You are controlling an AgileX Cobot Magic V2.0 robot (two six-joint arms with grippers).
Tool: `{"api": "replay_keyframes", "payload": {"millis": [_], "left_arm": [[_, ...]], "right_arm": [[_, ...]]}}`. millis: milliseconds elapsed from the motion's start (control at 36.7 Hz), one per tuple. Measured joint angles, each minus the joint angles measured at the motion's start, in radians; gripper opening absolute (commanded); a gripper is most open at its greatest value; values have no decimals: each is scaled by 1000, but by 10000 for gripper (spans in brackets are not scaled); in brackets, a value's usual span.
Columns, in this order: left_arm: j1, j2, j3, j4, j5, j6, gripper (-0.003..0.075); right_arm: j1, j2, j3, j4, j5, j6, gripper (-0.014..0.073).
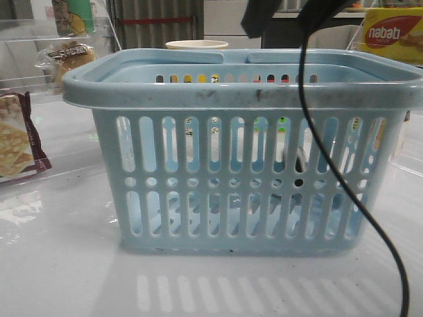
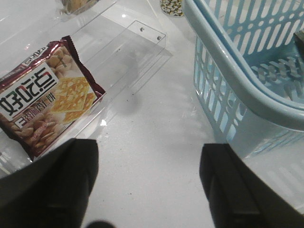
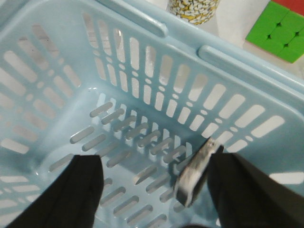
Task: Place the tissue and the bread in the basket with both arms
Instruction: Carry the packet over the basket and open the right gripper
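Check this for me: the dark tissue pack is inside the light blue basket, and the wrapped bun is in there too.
Not right. The golden bun in clear wrap lies outside the light blue slotted plastic basket, beyond its left corner, as the front view shows. The small flat dark tissue pack is inside.

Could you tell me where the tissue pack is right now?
The tissue is inside the basket, standing on edge against a slotted wall; the right wrist view shows it beside one finger of the open right gripper.
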Motion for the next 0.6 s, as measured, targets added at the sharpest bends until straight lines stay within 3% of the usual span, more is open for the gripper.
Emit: {"api": "replay_keyframes", "payload": {"millis": [191, 409, 600], "left_arm": [[0, 167, -84, 2, -6, 0, 638], [25, 432, -297, 15, -43, 0, 636], [98, 696, -562, 17, -57, 0, 636]], "right_arm": [[0, -266, 240, 0, -53, 0, 570], [2, -493, 387, 0, -52, 0, 570], [2, -546, 397, 0, -52, 0, 570]]}}
